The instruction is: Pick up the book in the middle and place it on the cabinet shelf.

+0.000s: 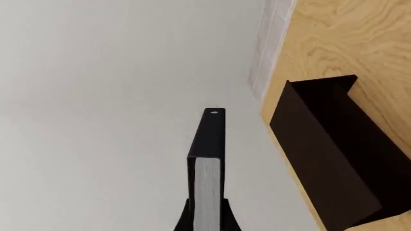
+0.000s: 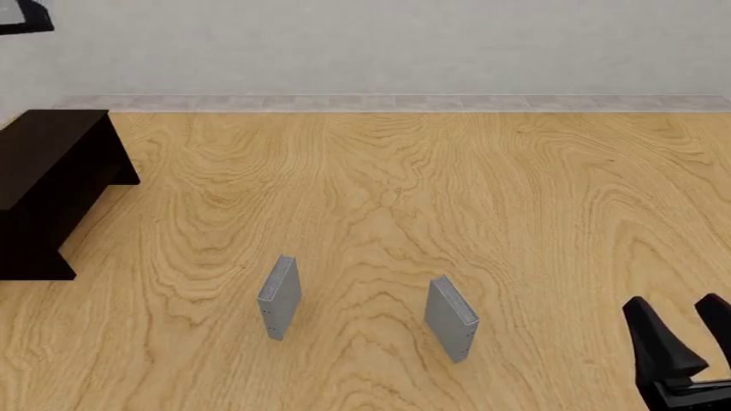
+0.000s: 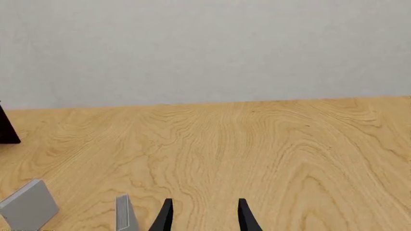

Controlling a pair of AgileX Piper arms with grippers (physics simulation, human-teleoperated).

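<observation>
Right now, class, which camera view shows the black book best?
The left wrist view: the book fills the near centre, white page edges facing the camera, held in the left pincer, with the cabinet beside it. The front view shows only part of it, at the top left corner, and the right wrist view shows only the two grey books, not the black one.

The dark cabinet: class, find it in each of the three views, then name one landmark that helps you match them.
Left wrist view: the cabinet fills the right side, beside the black book held in the left gripper.
Front view: the cabinet stands at the left edge on the wooden table.
Right wrist view: only a dark sliver at the left edge.
Shared landmark: the table's far edge against the pale wall.
</observation>
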